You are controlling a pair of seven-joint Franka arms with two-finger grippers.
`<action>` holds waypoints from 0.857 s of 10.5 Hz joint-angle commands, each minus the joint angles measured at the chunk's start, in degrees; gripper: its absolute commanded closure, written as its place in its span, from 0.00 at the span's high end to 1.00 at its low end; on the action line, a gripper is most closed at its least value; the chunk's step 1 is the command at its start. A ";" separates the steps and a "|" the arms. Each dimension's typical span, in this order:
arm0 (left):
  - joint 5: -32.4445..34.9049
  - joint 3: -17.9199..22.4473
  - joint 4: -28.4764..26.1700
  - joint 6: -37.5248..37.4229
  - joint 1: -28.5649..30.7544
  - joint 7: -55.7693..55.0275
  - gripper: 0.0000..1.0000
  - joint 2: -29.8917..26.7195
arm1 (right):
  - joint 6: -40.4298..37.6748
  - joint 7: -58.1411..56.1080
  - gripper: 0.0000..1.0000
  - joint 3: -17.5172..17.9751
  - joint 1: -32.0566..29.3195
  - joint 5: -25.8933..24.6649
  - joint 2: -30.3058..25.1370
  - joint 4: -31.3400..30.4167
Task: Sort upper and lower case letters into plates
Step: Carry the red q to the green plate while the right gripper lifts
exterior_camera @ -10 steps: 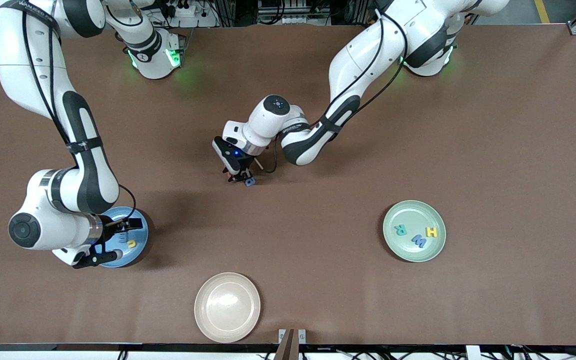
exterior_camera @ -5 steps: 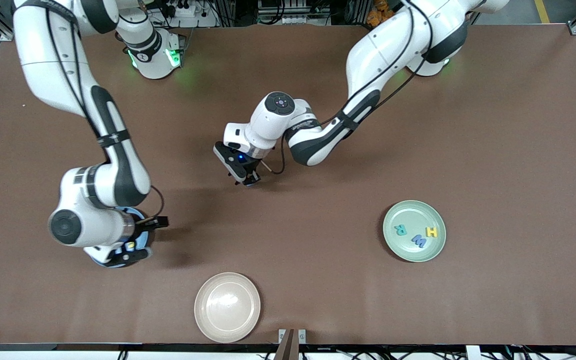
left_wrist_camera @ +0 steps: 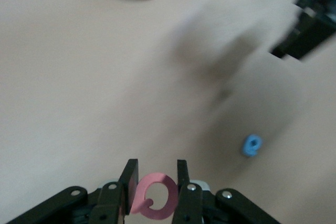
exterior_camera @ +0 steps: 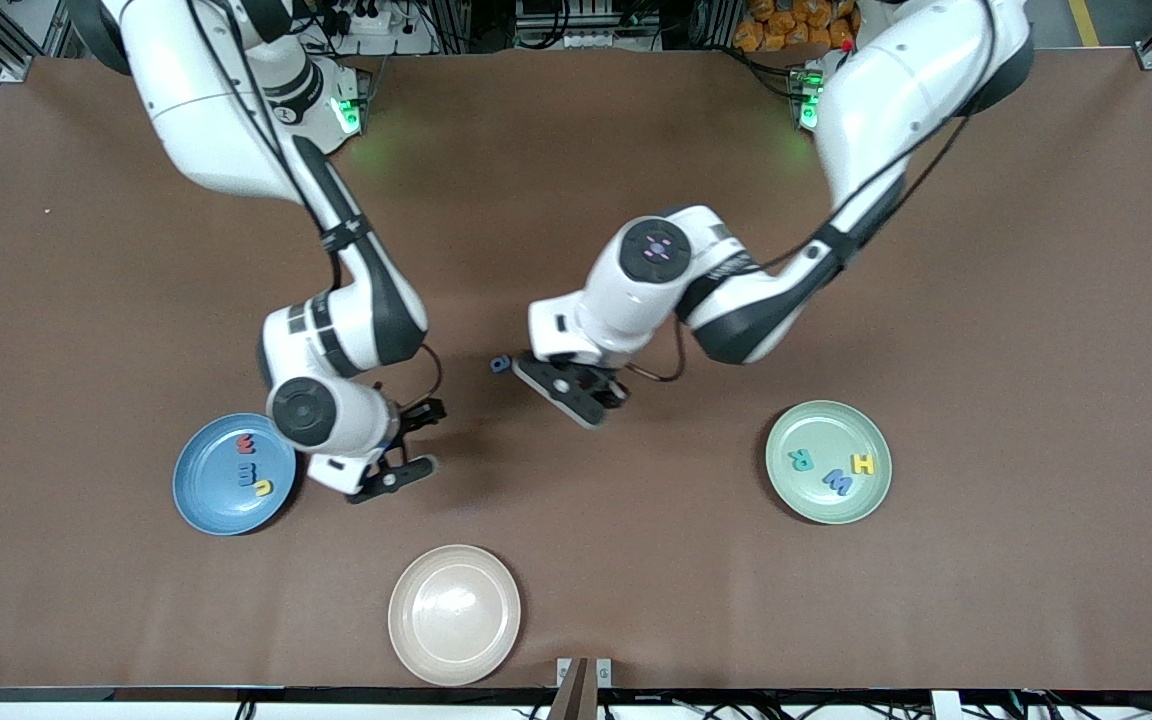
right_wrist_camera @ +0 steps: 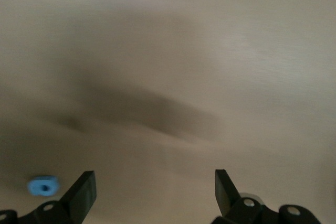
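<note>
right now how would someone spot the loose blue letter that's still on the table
Start at the brown table and find its middle, between the two arms. On the bare cloth, outside every plate, lies the small blue letter, beside the left pincer. It alone sits in no plate.

The left gripper (left_wrist_camera: 154, 182) has lifted off the table pinching a red letter (left_wrist_camera: 155, 196), leaving the small blue letter (exterior_camera: 500, 364) lying just beside it. The right gripper (exterior_camera: 414, 442), fingers spread, has swung off the blue plate (exterior_camera: 204, 500), uncovering three letters there.
</note>
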 commanded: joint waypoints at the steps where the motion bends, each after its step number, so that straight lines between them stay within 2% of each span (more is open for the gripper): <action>1: -1.38 -5.92 -2.91 -9.56 12.10 0.93 0.00 -2.23 | 3.67 2.72 1.00 -0.33 6.70 -0.77 -1.63 -3.48; 3: -0.50 -7.87 -2.82 -18.09 18.11 1.11 0.00 -3.63 | 8.75 3.16 1.00 -0.33 10.49 -0.77 -3.12 -7.60; 6: -0.50 -7.61 -3.00 -22.08 23.82 1.20 0.00 -4.96 | 13.43 4.39 1.00 -0.33 14.46 -0.77 -4.53 -12.53; 7: -0.24 -6.74 -3.00 -22.08 24.80 1.37 0.00 -4.52 | 15.62 4.30 1.00 -0.33 14.81 -0.77 -4.71 -14.46; 9: 1.77 -2.44 -3.08 -22.00 24.11 1.38 0.00 -3.73 | 20.54 4.30 1.00 -0.33 15.69 -0.77 -5.93 -19.90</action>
